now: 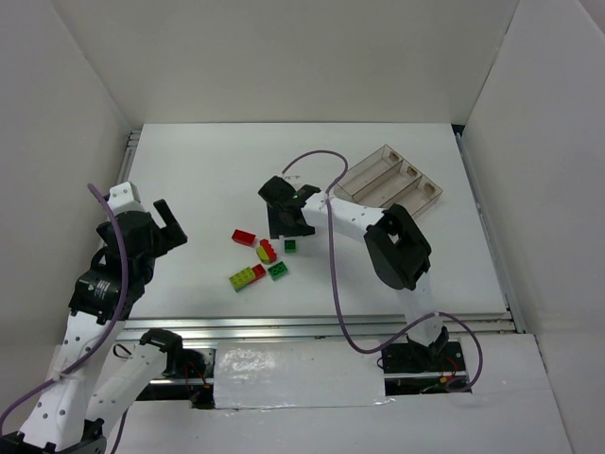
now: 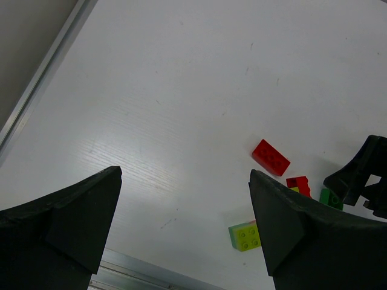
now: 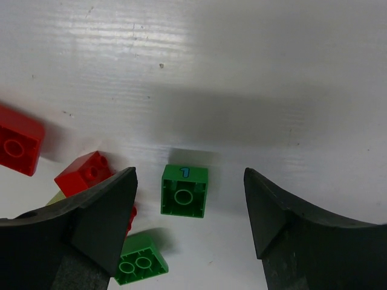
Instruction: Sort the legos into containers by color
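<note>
One white bench carries everything. Three clear, brownish containers, joined side by side, lie at its far right, well apart from the legos, which are scattered near the bench's middle. The left pincer hangs wide open over bare bench left of the bricks, gripping nothing. The right pincer is also spread open, its fingers either side of a small green brick lying hollow side up. Just beside it are a red brick, a red-topped stack and a second green brick.
</note>
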Controlling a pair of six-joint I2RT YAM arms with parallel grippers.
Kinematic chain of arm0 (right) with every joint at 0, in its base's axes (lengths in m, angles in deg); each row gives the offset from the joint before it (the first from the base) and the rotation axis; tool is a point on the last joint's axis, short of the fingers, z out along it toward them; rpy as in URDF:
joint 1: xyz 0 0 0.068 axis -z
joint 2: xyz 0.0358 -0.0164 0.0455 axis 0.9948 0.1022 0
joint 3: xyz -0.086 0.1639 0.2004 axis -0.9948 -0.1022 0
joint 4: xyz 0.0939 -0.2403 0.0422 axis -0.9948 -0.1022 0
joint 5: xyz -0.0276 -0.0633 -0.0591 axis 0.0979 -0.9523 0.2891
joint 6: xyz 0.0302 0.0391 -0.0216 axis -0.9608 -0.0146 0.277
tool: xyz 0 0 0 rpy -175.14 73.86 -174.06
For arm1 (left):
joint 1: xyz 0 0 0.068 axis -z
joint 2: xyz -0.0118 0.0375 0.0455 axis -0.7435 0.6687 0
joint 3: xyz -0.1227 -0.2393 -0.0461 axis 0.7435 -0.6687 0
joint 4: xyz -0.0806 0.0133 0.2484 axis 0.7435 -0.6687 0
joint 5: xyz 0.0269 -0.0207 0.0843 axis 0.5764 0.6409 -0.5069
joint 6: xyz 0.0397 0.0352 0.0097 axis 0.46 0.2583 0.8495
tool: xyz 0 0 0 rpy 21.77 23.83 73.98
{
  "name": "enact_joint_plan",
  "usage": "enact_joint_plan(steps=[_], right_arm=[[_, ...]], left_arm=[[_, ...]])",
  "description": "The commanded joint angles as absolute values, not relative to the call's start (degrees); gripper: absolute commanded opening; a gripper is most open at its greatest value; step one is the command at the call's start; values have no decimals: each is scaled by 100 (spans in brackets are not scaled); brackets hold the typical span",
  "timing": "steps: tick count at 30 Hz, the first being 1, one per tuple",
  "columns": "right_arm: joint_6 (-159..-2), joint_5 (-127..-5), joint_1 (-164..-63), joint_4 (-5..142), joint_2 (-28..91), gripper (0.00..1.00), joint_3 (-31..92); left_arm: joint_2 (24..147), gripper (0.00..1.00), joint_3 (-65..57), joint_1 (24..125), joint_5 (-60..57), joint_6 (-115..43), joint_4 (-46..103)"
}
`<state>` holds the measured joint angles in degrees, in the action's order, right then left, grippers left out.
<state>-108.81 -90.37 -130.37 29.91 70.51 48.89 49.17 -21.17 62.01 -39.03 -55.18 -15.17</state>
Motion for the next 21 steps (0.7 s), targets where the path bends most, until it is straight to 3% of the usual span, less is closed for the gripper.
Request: enact_joint_plan(steps=[1,6,14,15,16,21], right_arm=[[-11028,-8918,-13168,3092,6961,76,4729],[-11204,-8953,-13177,3092,6979,72,4448],[-11187,-8970,-13177,3198,6830,27,4289],[-11187,-9014,-13186,3155,6769,4,4289],[-11265,-9232,-13186,3128,6672,0,4211],[-11231,-9603,-12625,3145,5399,0,3675]], left_arm=[[4855,99,-2120,6174,-3893,-5375,-1308],[4829,99,-2120,6174,-3884,-5375,-1290],[4820,100,-2120,6174,-3849,-5358,-1281],[4820,100,-2129,6174,-3849,-5358,-1281],[4820,100,-2120,6174,-3849,-5358,-1281],[4829,99,-2129,6174,-3805,-5349,-1264]])
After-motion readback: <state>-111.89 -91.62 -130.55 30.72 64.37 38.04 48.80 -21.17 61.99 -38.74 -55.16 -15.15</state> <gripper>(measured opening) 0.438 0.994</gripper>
